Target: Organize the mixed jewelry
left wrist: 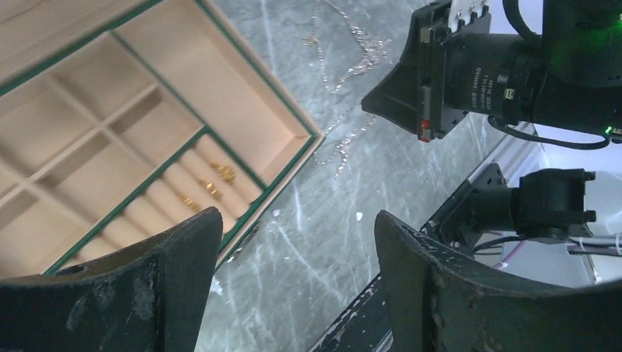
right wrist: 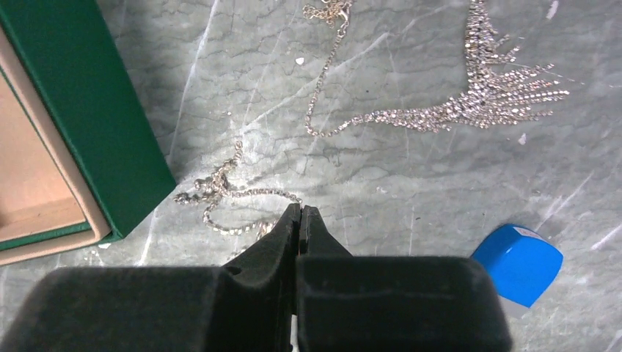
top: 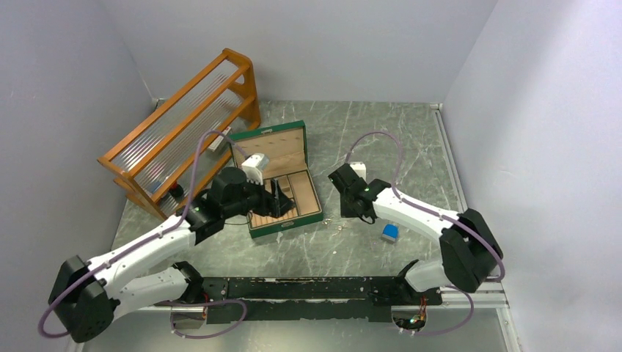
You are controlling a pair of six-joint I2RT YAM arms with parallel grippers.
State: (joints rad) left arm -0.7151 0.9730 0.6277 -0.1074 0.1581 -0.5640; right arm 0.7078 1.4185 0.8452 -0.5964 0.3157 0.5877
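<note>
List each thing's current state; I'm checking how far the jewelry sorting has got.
green box: lid open.
left pincer: open, empty.
right pincer: shut, tips at the small chain; grip unclear.
fringed necklace: spread on the table.
gold pieces: seated in the ring rolls.
blue block: on table, untouched.

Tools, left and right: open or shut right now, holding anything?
Left tool: open, holding nothing.
Right tool: shut, tips at the small chain; can't tell if it's pinched.
</note>
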